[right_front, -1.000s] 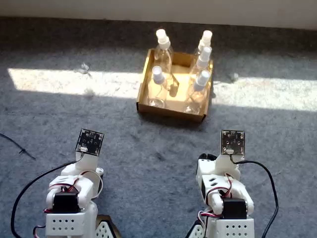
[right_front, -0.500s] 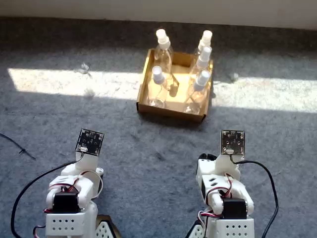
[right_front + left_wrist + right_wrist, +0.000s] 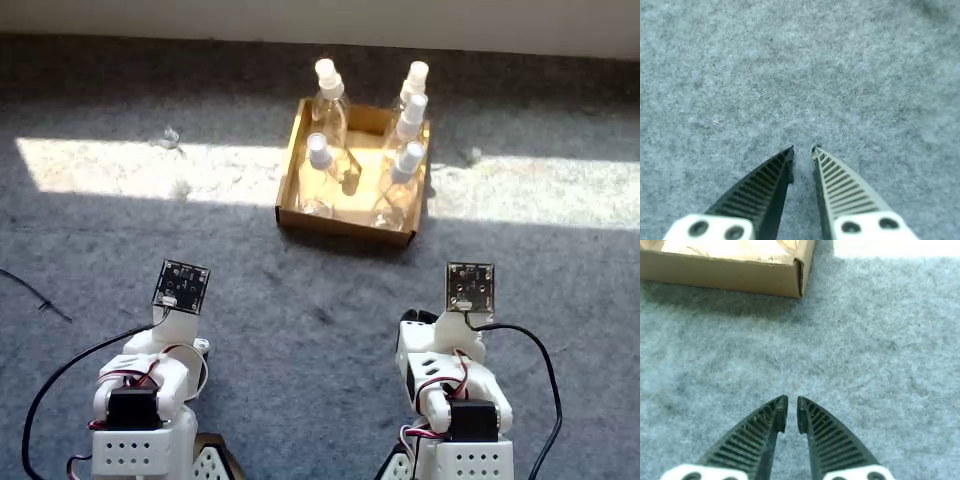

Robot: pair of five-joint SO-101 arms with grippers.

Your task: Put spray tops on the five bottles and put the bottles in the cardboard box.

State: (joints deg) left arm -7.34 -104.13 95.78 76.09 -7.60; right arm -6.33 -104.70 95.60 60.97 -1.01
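Note:
The cardboard box [image 3: 345, 228] sits on the grey carpet at the back centre. Several clear bottles stand upright inside it, each with a white spray top: one at the back left [image 3: 329, 95], one at the front left [image 3: 318, 170], and others along the right side [image 3: 408, 120]. Both arms are folded back near the front edge, the left arm [image 3: 160, 370] and the right arm [image 3: 450, 370], well away from the box. My left gripper [image 3: 802, 150] is slightly open over bare carpet, holding nothing. My right gripper [image 3: 792, 400] is shut and also holding nothing, with the box's front wall [image 3: 740, 277] beyond it.
A small clear bit [image 3: 170, 137] lies on the carpet left of the box and another [image 3: 472, 155] to its right. A black cable [image 3: 30, 295] runs along the left edge. A wall bounds the back. Open carpet lies between arms and box.

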